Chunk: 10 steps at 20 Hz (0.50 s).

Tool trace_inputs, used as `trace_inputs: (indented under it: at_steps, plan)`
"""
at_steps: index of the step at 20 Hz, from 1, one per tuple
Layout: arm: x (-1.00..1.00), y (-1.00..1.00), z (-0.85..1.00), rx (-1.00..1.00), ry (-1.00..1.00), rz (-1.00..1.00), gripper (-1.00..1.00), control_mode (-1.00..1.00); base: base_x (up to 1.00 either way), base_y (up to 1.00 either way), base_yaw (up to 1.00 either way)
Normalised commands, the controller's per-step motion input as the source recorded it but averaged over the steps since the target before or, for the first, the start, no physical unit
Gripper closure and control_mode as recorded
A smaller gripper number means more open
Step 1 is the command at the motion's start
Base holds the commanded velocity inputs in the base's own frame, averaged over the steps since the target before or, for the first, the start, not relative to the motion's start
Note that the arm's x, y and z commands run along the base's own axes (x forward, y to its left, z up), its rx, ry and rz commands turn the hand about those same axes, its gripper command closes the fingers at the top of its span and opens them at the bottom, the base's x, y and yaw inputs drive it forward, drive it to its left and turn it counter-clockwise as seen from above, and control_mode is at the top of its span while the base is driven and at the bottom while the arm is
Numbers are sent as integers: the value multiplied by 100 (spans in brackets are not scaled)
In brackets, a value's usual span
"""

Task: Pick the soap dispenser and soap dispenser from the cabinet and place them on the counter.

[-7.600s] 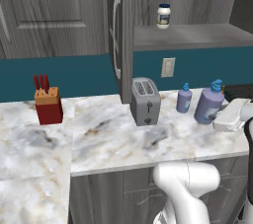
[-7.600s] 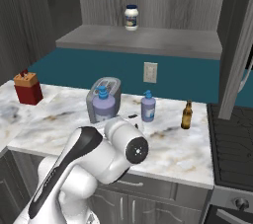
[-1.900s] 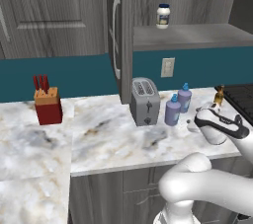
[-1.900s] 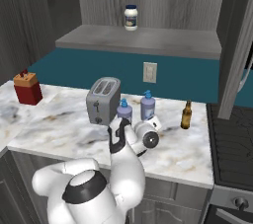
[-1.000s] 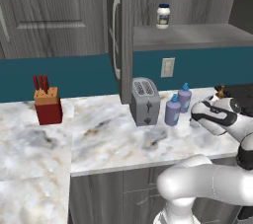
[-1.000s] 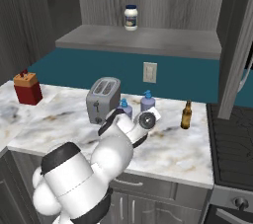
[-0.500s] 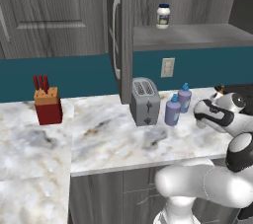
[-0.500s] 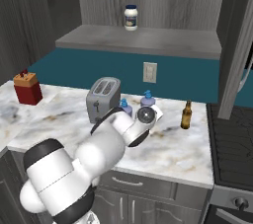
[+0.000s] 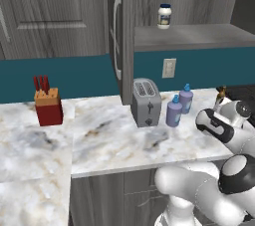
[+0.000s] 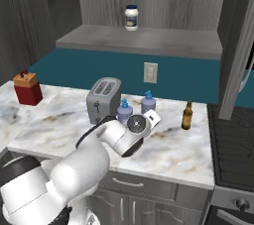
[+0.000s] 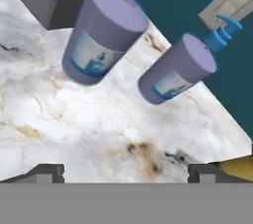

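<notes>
We see two soap dispensers standing on the counter (image 9: pixel 109 140). In the left base view they are a little right of the middle of the frame. The nearer soap dispenser (image 9: pixel 174 111) stands just beside the toaster (image 9: pixel 146 102), and the farther soap dispenser (image 9: pixel 186 98) stands close behind it, up and to the right. In the right base view they sit in the middle of the frame, just right of the toaster, with a brown bottle (image 10: pixel 187 115) farther right on the same counter.

In the hand view both bottles look tilted because the camera is rolled. One fills the upper left of the frame and the other sits in the upper right, with bare marble between them and the bottom edge.

Our gripper (image 11: pixel 126 171) has its two dark fingers (image 11: pixel 47 171) spread wide apart at the bottom of the hand view. They hold nothing and touch neither bottle.

The cabinet (image 9: pixel 124 36) is in the upper part of the left base view. Its door stands open, and a small white jar (image 9: pixel 164 16) stands on its shelf. A red knife block (image 9: pixel 47 108) stands on the counter at the left of the frame.
</notes>
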Motion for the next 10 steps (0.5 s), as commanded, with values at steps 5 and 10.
trace_inputs:
  at_steps: [5,10]
  plan:
    - [-26,9,32,-14,-2,0,-100,-100,0,0,0]
    - [-22,7,30,-15,0,1,-100,-100,0,0,0]
